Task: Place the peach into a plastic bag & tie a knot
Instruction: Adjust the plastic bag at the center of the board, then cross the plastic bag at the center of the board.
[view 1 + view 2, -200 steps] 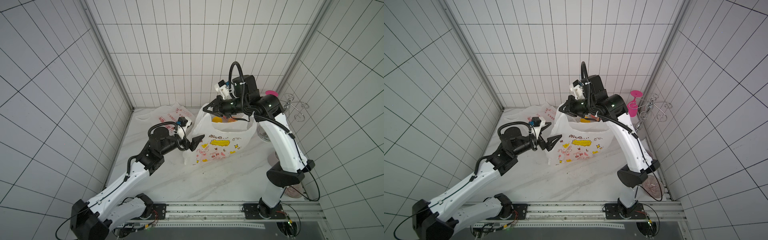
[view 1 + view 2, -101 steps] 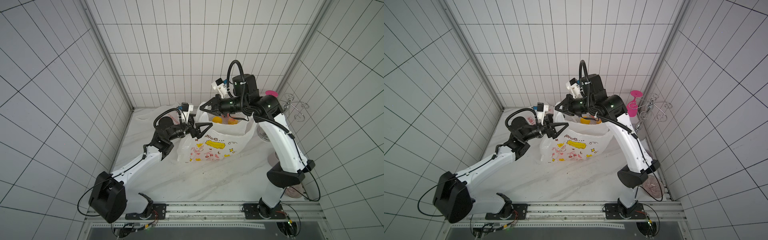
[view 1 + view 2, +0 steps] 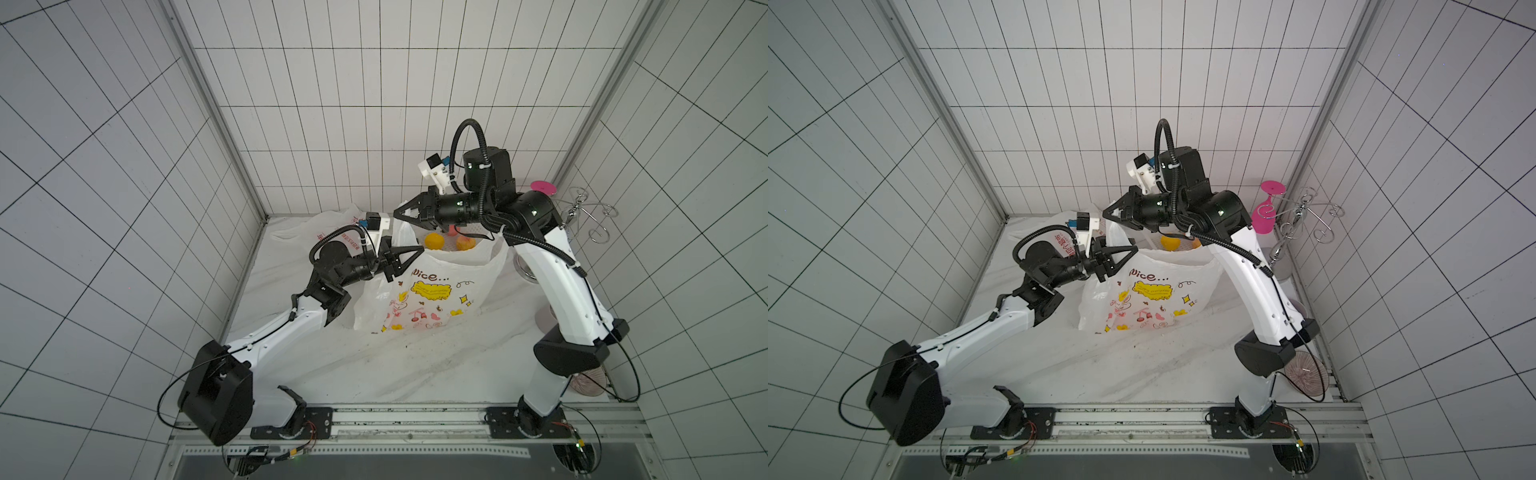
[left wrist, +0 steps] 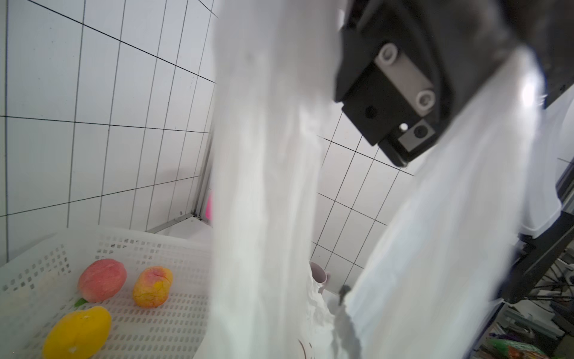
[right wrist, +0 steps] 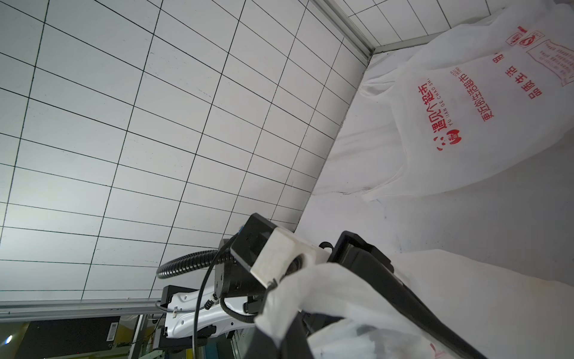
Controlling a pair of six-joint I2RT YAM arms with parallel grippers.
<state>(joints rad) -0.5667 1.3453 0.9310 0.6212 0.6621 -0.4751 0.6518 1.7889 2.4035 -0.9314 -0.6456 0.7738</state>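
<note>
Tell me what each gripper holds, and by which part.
Only the right one holds the bag: the right gripper pinches its raised far edge, and the left gripper is still closing at the near rim of its mouth.

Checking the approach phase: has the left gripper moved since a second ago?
Yes. The left gripper has moved away from the front rail toward the back wall, up to the rim of the plastic bag.
</note>
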